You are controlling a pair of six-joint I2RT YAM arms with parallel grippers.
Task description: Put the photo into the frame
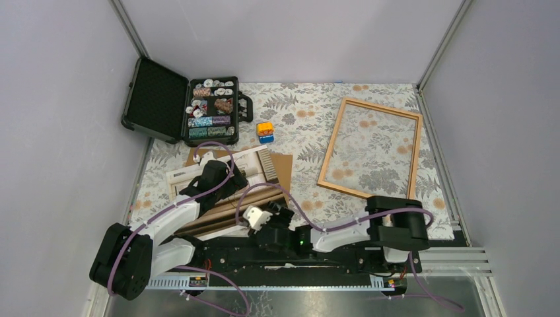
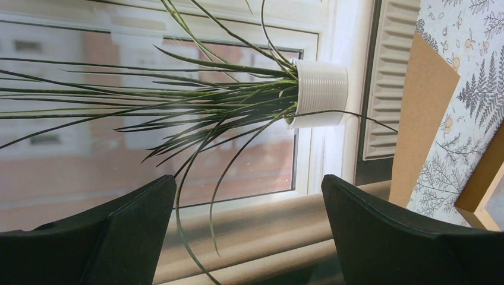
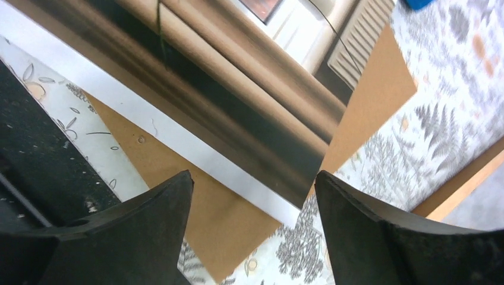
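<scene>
With twelve o'clock at the far wall in the top view, an open black case (image 1: 177,105) with round chips in its compartments sits at ten o'clock on the flower-patterned tabletop (image 1: 304,112). The case's lid leans back toward the left wall.

At about eight o'clock the photo (image 2: 178,119) lies face up and askew on a plain brown backing board (image 2: 423,107). The board's corners stick out past the print toward one o'clock and toward six. The left tool (image 2: 249,190) hangs over the printed plant, its fingers apart with nothing between them. Whether they touch the paper cannot be told.

Just past the photo's near corner, the right tool (image 3: 252,184) is also spread and empty. It is above the white border where the border crosses the board.

A small orange-and-blue block (image 1: 265,131) stands near twelve o'clock, to the right of the case and apart from it.

The frame (image 1: 371,146) lies flat at two o'clock, well apart from the photo. It is turned slightly, and the tabletop pattern shows through its opening.
</scene>
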